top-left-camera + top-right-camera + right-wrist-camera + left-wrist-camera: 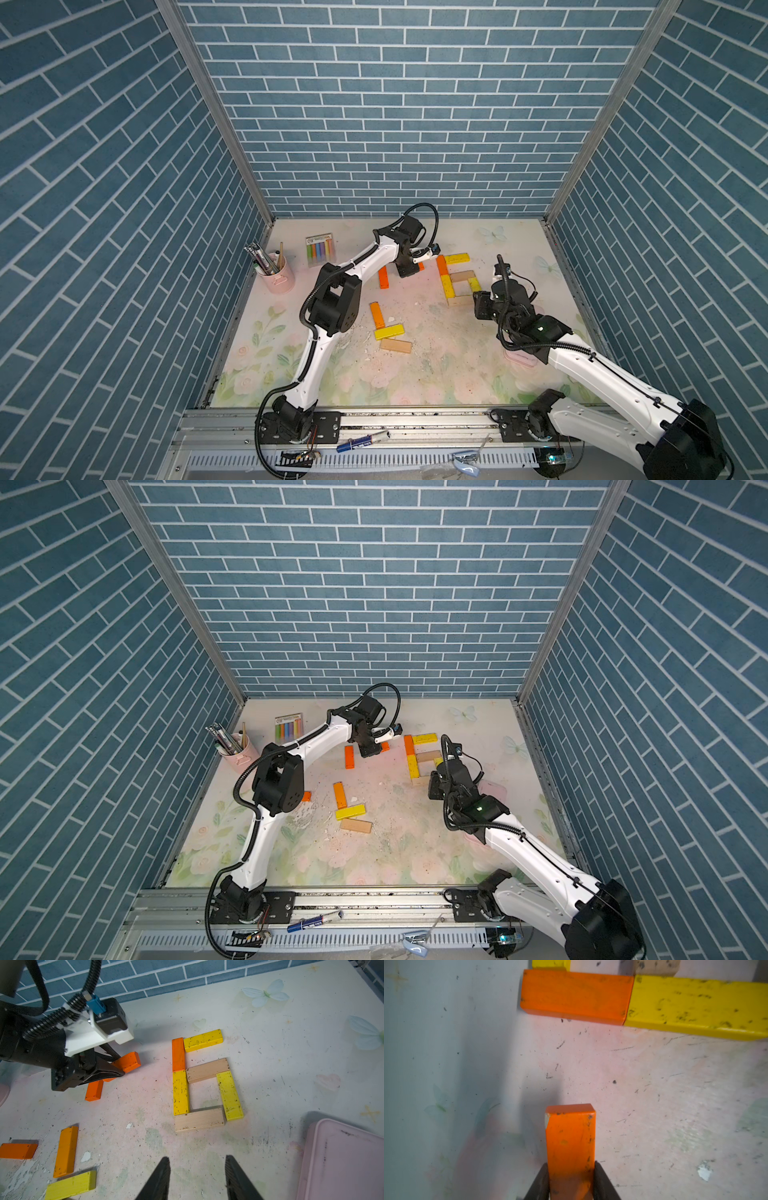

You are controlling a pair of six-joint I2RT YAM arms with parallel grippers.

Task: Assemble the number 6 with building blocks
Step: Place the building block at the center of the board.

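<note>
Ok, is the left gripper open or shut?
Shut on the orange block: the left gripper squeezes its sides in the left wrist view.

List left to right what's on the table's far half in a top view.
Pink pen cup, pack of coloured chalk sticks, loose orange wooden bar, left gripper clamping orange bar, squared 6 of bars.

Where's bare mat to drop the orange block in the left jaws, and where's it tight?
Free: the strip between the held orange block and the six; behind the six up to the brick wall; near mat between the loose blocks and pink tray. Tight: around those loose blocks; inside the six's loop.
</note>
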